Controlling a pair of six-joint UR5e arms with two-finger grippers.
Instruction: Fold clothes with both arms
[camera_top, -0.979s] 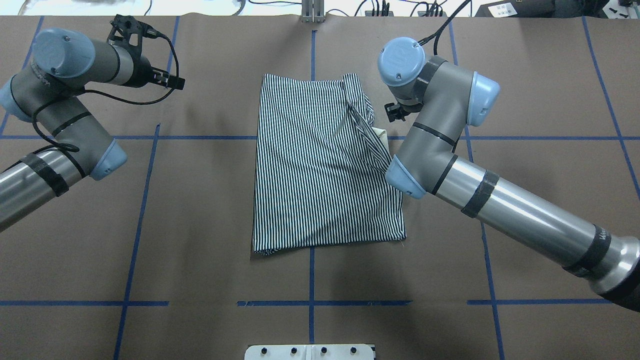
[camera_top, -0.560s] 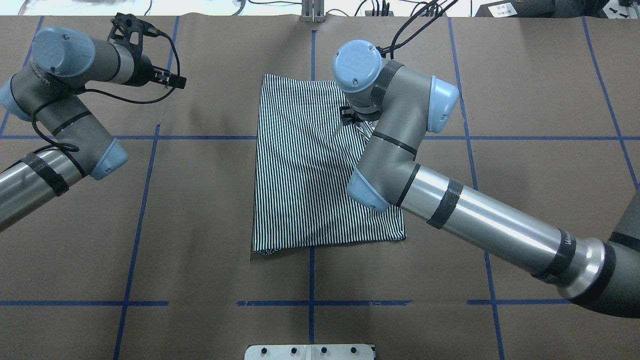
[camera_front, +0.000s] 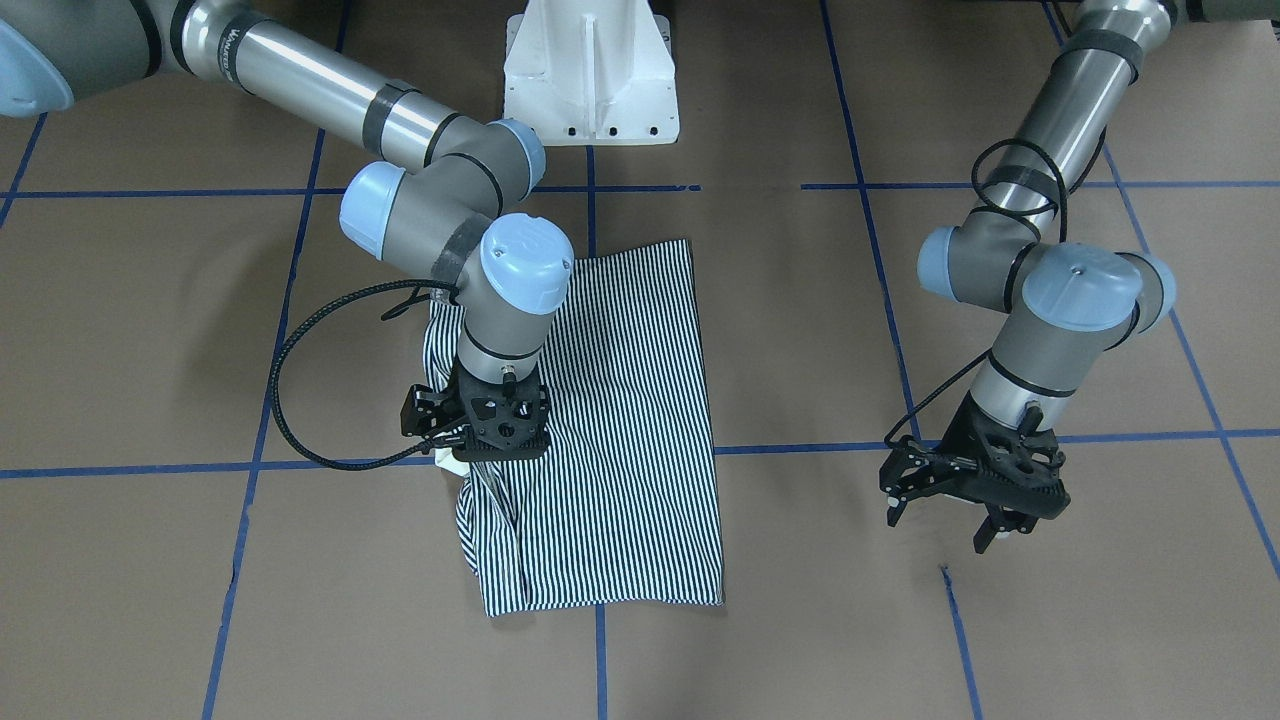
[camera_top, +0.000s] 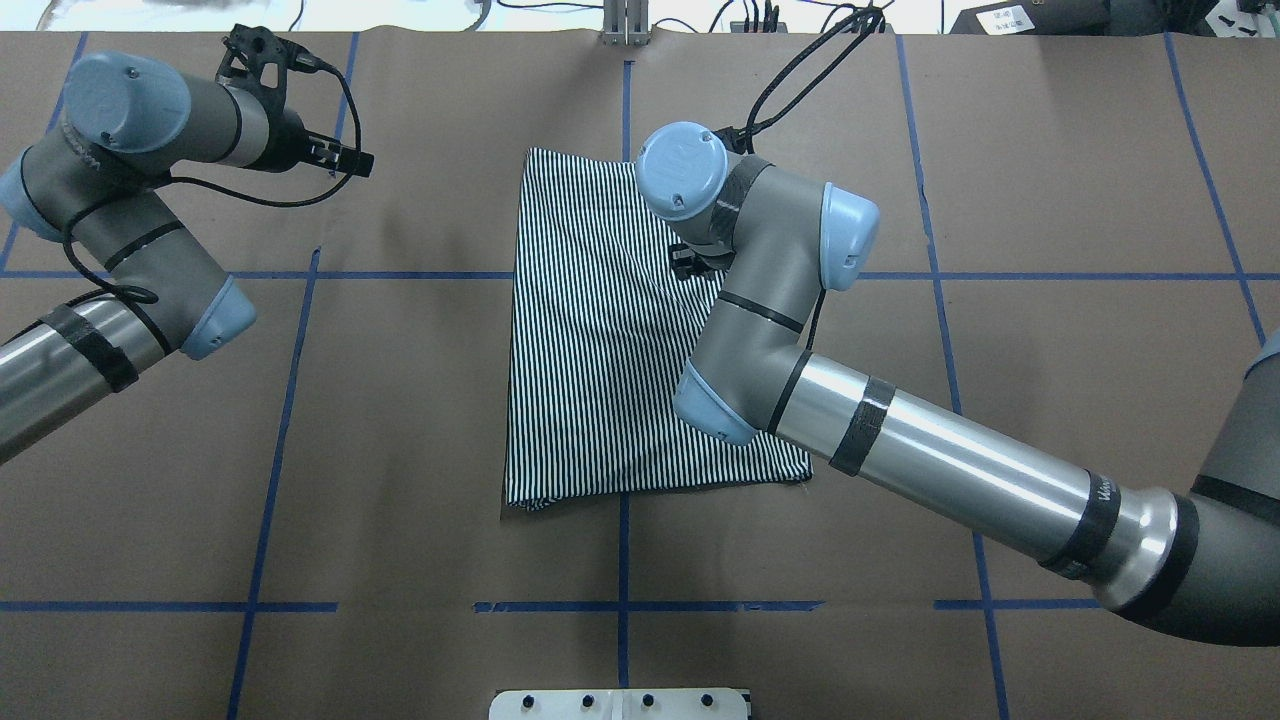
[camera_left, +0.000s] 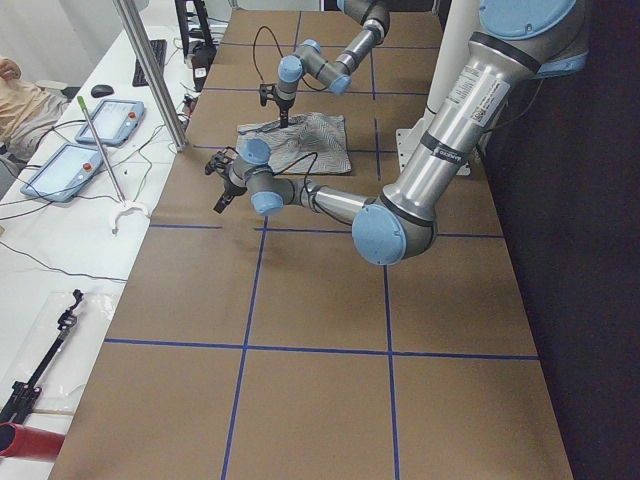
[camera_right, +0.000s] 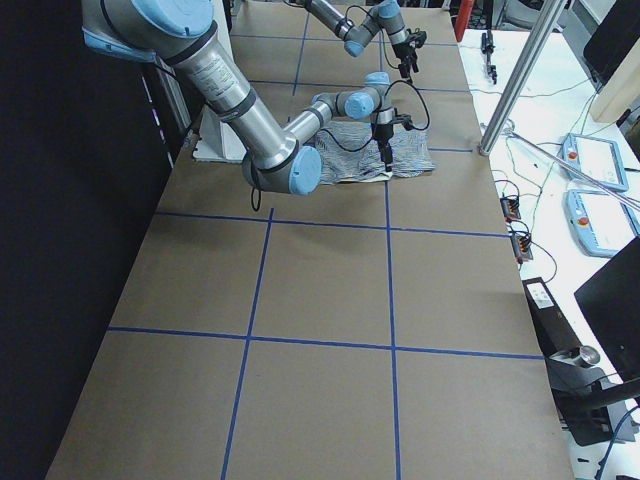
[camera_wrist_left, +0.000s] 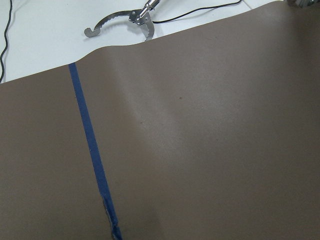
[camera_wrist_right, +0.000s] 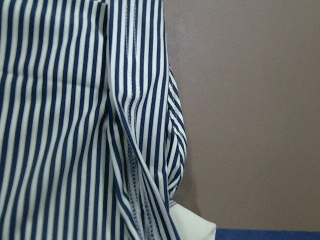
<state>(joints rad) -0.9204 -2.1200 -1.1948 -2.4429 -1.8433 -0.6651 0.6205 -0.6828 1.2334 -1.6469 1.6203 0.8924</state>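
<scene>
Striped polo shirt (camera_top: 600, 340) lies folded mid-table (camera_top: 400, 450). Seen from overhead, the right gripper (camera_front: 478, 452) hangs over its two-o'clock edge, and I cannot tell how its jaws stand. The left gripper (camera_front: 940, 527), spread wide, hovers at ten o'clock. Arm lettering is too blurred to read.

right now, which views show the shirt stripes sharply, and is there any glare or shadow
Right wrist view: polo shirt stripes and stitching crisp. Overhead view: stripes distinct, bright glare streak along the right arm, on its metal tube. Both side views: shirt small, stripes blend into grey. Front-facing view: soft shadows on the table.
</scene>
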